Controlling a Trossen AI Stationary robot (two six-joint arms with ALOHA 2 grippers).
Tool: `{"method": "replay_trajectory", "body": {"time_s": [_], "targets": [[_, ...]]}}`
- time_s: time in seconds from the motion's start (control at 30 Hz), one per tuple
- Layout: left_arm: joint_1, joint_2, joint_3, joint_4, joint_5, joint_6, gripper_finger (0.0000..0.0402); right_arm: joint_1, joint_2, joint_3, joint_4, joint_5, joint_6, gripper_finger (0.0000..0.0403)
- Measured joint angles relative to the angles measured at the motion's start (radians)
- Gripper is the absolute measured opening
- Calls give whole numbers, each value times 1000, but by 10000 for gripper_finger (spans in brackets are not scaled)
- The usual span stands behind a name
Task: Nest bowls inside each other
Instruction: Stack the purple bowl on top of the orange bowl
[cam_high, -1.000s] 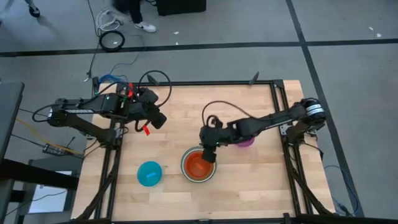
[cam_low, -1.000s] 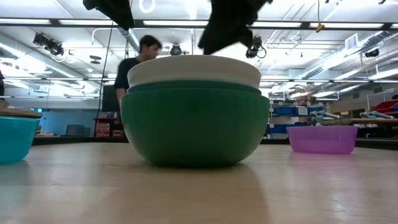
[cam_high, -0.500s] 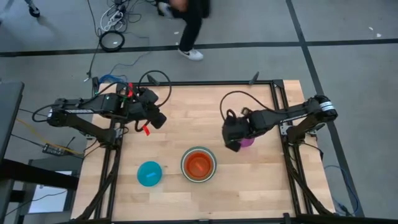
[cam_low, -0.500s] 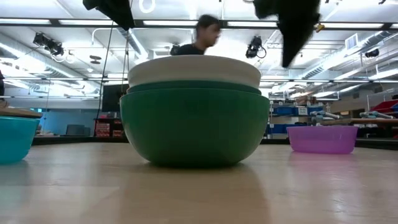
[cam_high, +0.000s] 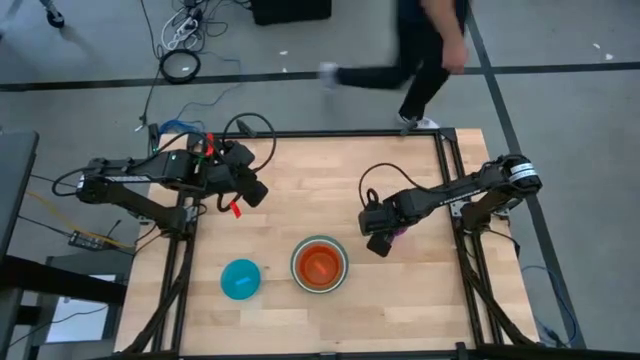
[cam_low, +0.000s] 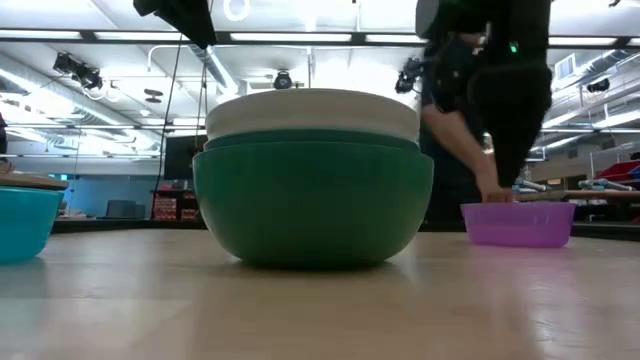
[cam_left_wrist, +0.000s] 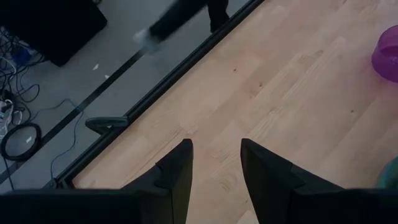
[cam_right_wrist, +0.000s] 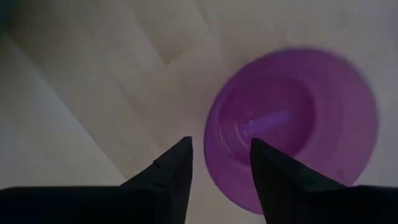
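Note:
A purple bowl (cam_right_wrist: 292, 124) rests on its base at the table's right. My right gripper (cam_right_wrist: 219, 158) hangs open just over its rim, pointing down, one finger over the bowl and one outside it; from above the gripper (cam_high: 380, 240) hides most of the bowl (cam_high: 400, 231). The nested stack (cam_high: 318, 265) stands near the front middle: a green bowl (cam_low: 313, 200) outermost, a white rim (cam_low: 313, 112) above it, an orange bowl innermost. A light blue bowl (cam_high: 240, 279) sits alone to its left. My left gripper (cam_left_wrist: 216, 162) waits open, raised at the table's left.
Bare wood lies between the stack and the purple bowl and across the table's far half. A black frame rail (cam_high: 350, 132) runs along the far edge. A person (cam_high: 425, 60) walks past on the floor behind the table and shows behind the purple bowl in the low view.
My right gripper has gone from above the stack toward the table's right edge, then come down over the purple bowl and tipped to point straight down. The bowls have stayed where they were. A person has walked from left to right behind the table.

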Motion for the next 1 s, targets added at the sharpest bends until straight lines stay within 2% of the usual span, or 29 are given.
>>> {"method": "replay_trajectory", "body": {"time_s": [0.17, 0.43, 0.57, 0.67, 0.7, 0.87, 1.0], "targets": [[0, 0, 0, 0, 0, 0, 144, -15, 0, -76, 63, -29, 4, 147], [0, 0, 0, 0, 0, 0, 144, -36, 0, -223, 264, -35, 3, 144], [0, 0, 0, 0, 0, 0, 144, -45, 1, -250, 289, -35, -32, 111], [0, 0, 0, 0, 0, 0, 144, -46, -4, -224, 267, -35, -95, 32], [0, 0, 0, 0, -1, 0, 144, -46, -7, -207, 260, -34, -117, 17], [0, 0, 0, 0, -2, -1, 144, -27, -18, -54, 151, 39, -169, 2], [0, 0, 0, 1, -6, -1, 144, 11, -19, 102, 206, 39, -236, 1]]}}
